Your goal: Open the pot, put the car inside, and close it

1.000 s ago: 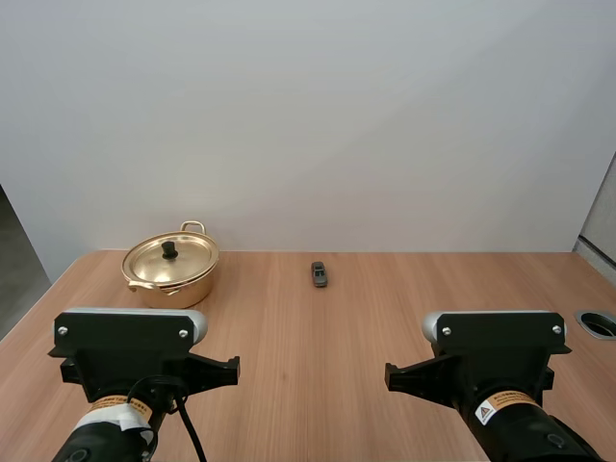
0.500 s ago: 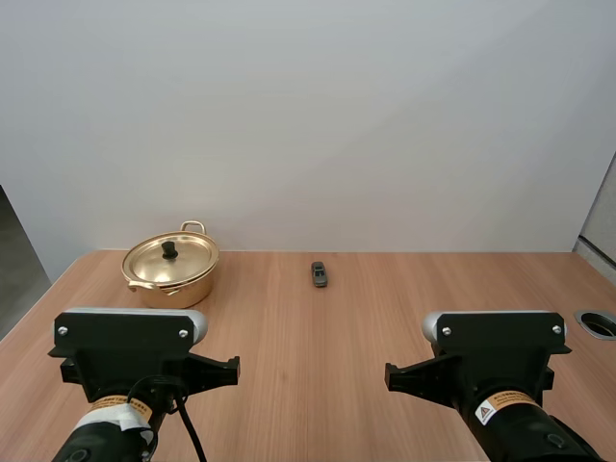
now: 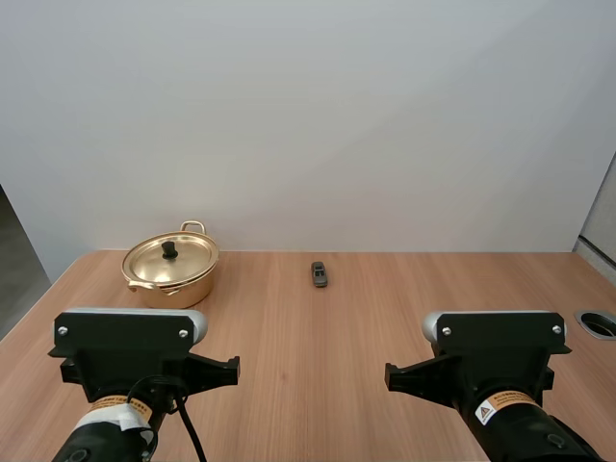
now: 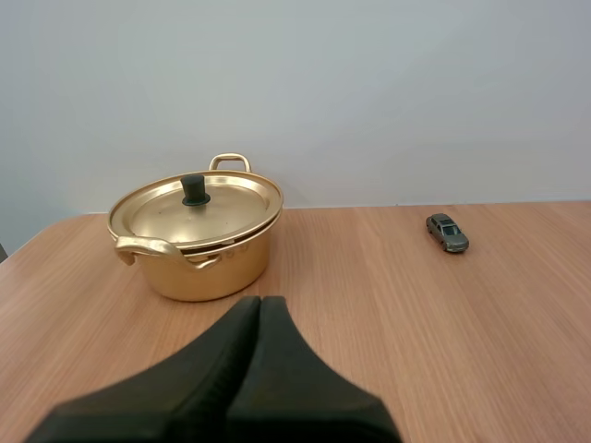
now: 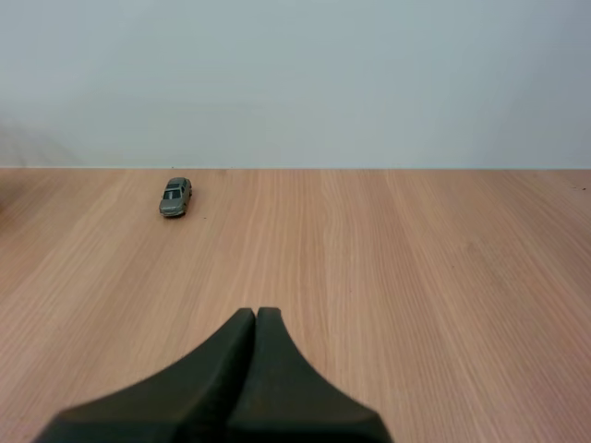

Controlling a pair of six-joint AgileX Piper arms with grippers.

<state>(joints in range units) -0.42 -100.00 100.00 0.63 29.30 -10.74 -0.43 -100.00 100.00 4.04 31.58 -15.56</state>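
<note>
A gold pot (image 3: 171, 270) stands at the table's far left, its lid (image 3: 170, 257) on and a black knob (image 3: 169, 250) at the lid's centre. A small grey toy car (image 3: 319, 274) sits near the far middle of the table, to the right of the pot. Both arms rest at the near edge, well short of both objects. In the left wrist view my left gripper (image 4: 259, 302) is shut on nothing, its tip pointing at the pot (image 4: 196, 236), with the car (image 4: 447, 233) off to one side. My right gripper (image 5: 256, 314) is shut and empty too, the car (image 5: 174, 197) far ahead of it.
The wooden table (image 3: 385, 308) stretches bare between the arms and the objects. A round cable hole (image 3: 599, 323) sits at the right edge. A plain white wall stands close behind the pot and the car.
</note>
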